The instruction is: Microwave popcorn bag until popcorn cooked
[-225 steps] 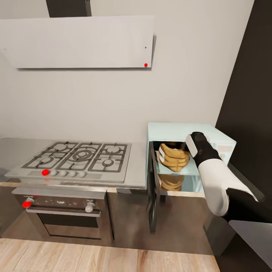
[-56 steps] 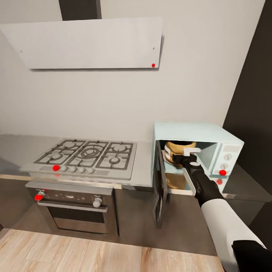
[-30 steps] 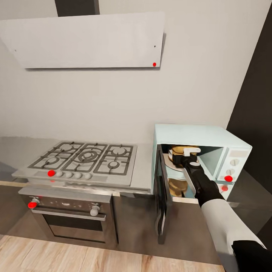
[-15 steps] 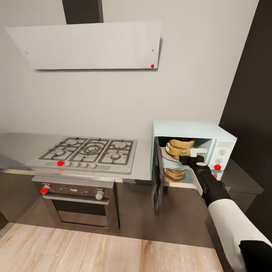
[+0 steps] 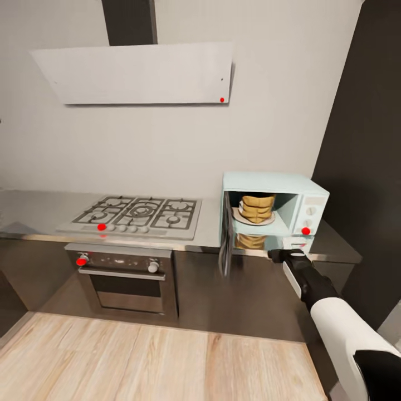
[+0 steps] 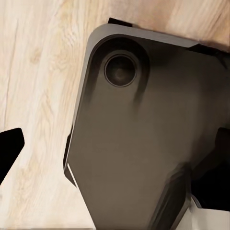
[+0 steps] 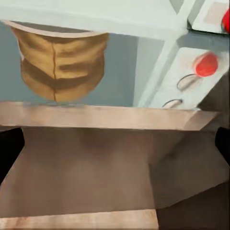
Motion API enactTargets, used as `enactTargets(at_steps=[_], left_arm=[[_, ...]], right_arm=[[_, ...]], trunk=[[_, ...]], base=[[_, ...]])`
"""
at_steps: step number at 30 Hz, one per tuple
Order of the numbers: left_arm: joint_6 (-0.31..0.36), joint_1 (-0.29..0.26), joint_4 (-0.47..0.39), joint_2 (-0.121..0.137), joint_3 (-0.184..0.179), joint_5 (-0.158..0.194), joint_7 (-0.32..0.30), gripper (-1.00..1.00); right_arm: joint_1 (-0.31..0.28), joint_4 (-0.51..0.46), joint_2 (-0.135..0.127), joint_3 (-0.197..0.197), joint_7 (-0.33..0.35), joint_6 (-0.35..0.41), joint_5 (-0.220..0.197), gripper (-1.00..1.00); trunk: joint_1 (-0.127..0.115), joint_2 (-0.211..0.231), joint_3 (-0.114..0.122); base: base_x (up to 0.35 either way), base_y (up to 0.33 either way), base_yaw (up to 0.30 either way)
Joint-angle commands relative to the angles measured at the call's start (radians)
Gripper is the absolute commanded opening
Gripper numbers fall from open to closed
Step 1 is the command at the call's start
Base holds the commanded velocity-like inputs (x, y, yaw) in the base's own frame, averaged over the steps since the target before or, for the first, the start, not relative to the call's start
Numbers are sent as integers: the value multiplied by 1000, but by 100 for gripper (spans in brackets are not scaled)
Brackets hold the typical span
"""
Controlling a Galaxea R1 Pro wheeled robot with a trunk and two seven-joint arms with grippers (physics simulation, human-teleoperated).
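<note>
The long steel counter (image 5: 33,211) runs along the wall, carrying a gas hob (image 5: 136,214) above a built-in oven (image 5: 127,278), with a flat extractor hood (image 5: 139,73) overhead. At the counter's right end stands the pale mint microwave (image 5: 267,184), its dark door (image 5: 224,239) swung wide open. Inside, on a round plate (image 5: 245,218), sits the golden-tan popcorn bag (image 5: 257,207) (its reflection shows on the steel just below). The right pincer (image 5: 281,255) hangs in front of the counter edge, below the microwave's mouth and apart from the bag; whether its fingers are apart or together I cannot tell. The left wrist view shows the robot's dark base (image 6: 143,134) over wooden floor (image 6: 33,96).
</note>
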Motion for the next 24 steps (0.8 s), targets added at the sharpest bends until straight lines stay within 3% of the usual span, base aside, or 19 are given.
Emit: enactTargets(at_steps=[1, 3, 7, 11, 13, 15, 17, 19, 20, 22, 24], left_arm=[[-1, 0, -1, -1, 0, 4, 1, 100], [-1, 0, -1, -1, -1, 3, 1, 100], [-1, 0, -1, -1, -2, -2, 0, 100], [-1, 0, -1, 0, -1, 1, 0, 100], [-1, 0, -1, 0, 2, 4, 0, 100], [-1, 0, -1, 0, 1, 4, 0, 100], [-1, 0, -1, 0, 2, 5, 0, 100], [-1, 0, -1, 1, 2, 6, 0, 100], [-1, 0, -1, 1, 3, 6, 0, 100], [0, 0, -1, 2, 3, 7, 0, 100], [0, 0, -3, 3, 3, 8, 0, 100]], right_arm=[[0, -21, -2, 1, -2, 12, 3, 100], [0, -110, -10, -2, -2, 80, 3, 100], [0, -289, -35, -41, 18, 326, -30, 100], [4, -300, -38, -48, 20, 383, -40, 100], [49, -299, -45, -49, 19, 386, -38, 100], [132, -297, -67, -50, 19, 377, -37, 100], [197, -288, -73, -50, 18, 371, -38, 100], [301, -257, -75, -50, 19, 319, -39, 100], [361, -210, -75, -50, 19, 263, -41, 100], [421, -59, -74, -50, 20, 163, -43, 100], [440, 206, -73, -49, 20, -5, -37, 100]], trunk=[[-1, -1, -1], [-1, -1, -1], [-1, -1, -1], [-1, -1, -1], [-1, -1, -1], [-1, -1, -1], [-1, -1, -1], [-1, -1, -1], [-1, -1, -1], [-1, -1, -1], [-1, -1, -1]], base=[[-334, 0, 0], [-334, 0, 0], [-334, 0, 0], [-266, 0, 0], [-58, 0, 0], [-8, 0, 0], [-2, 0, 0], [0, 0, 0], [0, 0, 0], [0, 0, 0], [0, 0, 0]])
